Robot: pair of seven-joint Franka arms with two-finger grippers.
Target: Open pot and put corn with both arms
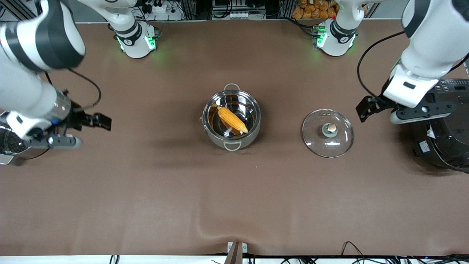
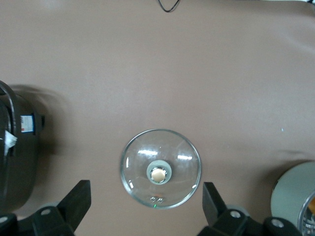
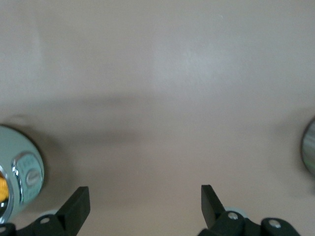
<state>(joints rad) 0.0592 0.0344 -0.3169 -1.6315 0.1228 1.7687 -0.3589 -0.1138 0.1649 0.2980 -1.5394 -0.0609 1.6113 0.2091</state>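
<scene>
The steel pot stands uncovered in the middle of the table with the yellow corn cob lying inside it. Its glass lid with a brass-coloured knob lies flat on the table beside the pot, toward the left arm's end. My left gripper hangs open and empty just off the lid's edge; the left wrist view shows the lid between its spread fingers. My right gripper is open and empty over bare table toward the right arm's end; the right wrist view shows the pot's rim.
A big black rice cooker stands at the left arm's end, under that arm's wrist, and also shows in the left wrist view. Another steel pot sits at the right arm's end. A brown cloth covers the table.
</scene>
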